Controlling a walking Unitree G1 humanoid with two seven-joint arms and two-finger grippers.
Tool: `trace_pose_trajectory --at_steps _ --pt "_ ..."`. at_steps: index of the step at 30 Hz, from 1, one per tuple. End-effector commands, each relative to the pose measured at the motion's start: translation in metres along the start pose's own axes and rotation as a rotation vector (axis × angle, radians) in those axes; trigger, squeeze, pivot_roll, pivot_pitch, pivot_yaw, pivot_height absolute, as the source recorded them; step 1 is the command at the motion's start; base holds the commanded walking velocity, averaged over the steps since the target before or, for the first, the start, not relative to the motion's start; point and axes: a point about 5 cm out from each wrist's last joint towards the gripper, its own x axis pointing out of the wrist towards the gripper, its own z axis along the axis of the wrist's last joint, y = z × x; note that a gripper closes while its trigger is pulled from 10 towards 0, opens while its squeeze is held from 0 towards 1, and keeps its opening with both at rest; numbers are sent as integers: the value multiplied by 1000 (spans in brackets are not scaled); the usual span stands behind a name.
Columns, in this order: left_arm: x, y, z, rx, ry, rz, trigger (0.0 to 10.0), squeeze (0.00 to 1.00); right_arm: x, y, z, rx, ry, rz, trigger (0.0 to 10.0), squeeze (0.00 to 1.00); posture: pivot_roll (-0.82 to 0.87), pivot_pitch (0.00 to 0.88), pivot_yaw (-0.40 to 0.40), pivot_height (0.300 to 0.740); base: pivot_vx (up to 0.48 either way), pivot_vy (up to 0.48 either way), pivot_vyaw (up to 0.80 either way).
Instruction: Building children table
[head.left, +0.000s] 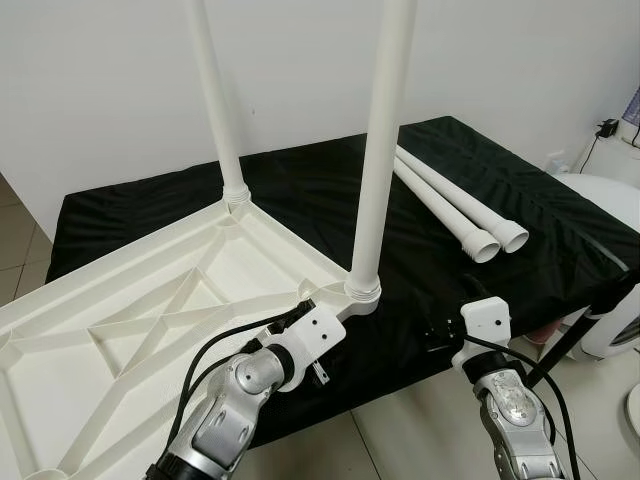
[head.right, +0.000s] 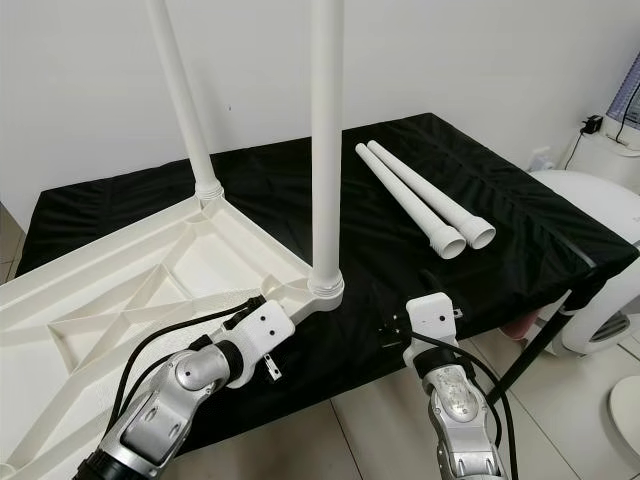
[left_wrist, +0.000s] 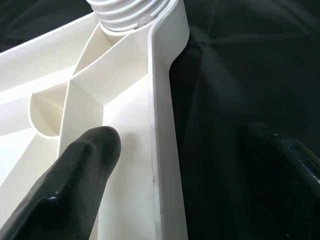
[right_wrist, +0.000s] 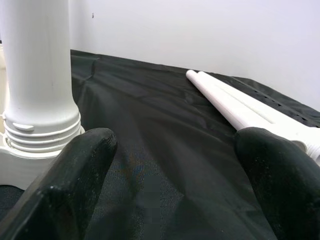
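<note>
**Left eye view: upturned white tabletop with two legs fitted, two loose**

Left eye view, looking down on a black mat (head.left: 300, 190) laid over a low platform against a white wall (head.left: 110, 90). Upturned white plastic tabletop (head.left: 150, 300) resting at the 8 o'clock side of the mat, ribbed underside facing up. Two white legs standing upright in its corner sockets: near leg (head.left: 380, 150) at centre, far leg (head.left: 215, 100) toward 11 o'clock. Two spare legs (head.left: 455, 205) lying side by side and touching on the mat toward 2 o'clock, well apart from the tabletop.

Left gripper (left_wrist: 170, 165) at the tabletop's near edge, just beside the near leg's socket; fingers spread wide astride the rim, one finger (left_wrist: 75, 185) over the white underside, the other over the black mat, clasping nothing. Right gripper (right_wrist: 165, 190) at the mat's front edge toward 5 o'clock, fingers likewise wide apart and empty, pointing across the mat with the near leg's threaded base to one side and the spare legs to the other.
</note>
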Motion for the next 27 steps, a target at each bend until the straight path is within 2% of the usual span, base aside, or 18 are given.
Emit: trace_pose_trajectory --at_steps 1,4,5,8,9,10,11,13,14,15,16,17,19,20,27 --pt "-1 -1 -12 -59 75 -25 10000 0 -2 1 1 0 -6 -4 10000 0 -119 36 90 740 0 0 0" --pt "-2 1 -9 -103 83 -43 9882 0 -2 2 1 0 -6 -3 10000 0 -120 33 90 740 0 0 0" --pt "-2 1 -8 -112 79 -48 9216 0 -2 2 1 0 -6 -3 10000 0 -120 33 90 740 0 0 0" --pt "-3 2 -5 -119 75 -59 9216 0 -2 2 1 -1 -7 -2 10000 0 -120 32 90 740 0 0 0" --pt "-5 1 -2 -124 62 -85 4941 0 -2 2 1 -3 -7 1 10000 0 -118 31 91 740 0 0 0" --pt "-5 1 -2 -124 62 -85 4941 0 -2 2 1 -3 -7 1 10000 0 -118 31 91 740 0 0 0" --pt "-8 1 0 -99 57 -111 2078 0 -2 3 1 -5 -7 2 10000 0 -119 30 91 740 0 0 0" --pt "-9 1 0 -89 59 -118 2078 0 -2 3 1 -5 -7 2 10000 0 -119 30 91 740 0 0 0" --pt "-9 1 0 -94 62 -126 824 0 -2 3 1 -5 -7 2 10000 0 -119 30 92 740 0 0 0" --pt "-10 1 0 -90 65 -134 510 0 -2 3 1 -5 -7 3 10000 0 -119 29 94 740 0 0 0" --pt "-11 2 0 -86 66 -139 510 0 -2 3 1 -6 -8 3 10000 0 -119 29 94 740 0 0 0" --pt "-12 2 -1 -82 74 -139 6588 0 -2 4 1 -6 -7 3 10000 0 -119 29 95 740 0 0 0" --pt "-12 3 0 -84 88 -136 6588 0 -2 4 1 -6 -7 3 10000 0 -119 29 95 740 0 0 0" --pt "-12 4 1 -81 92 -139 10000 0 -2 4 1 -6 -7 3 10000 0 -119 30 97 740 0 0 0" --pt "-10 7 13 -103 86 -140 10000 0 -3 4 0 -6 -5 0 10000 0 -120 39 100 740 0 0 0"
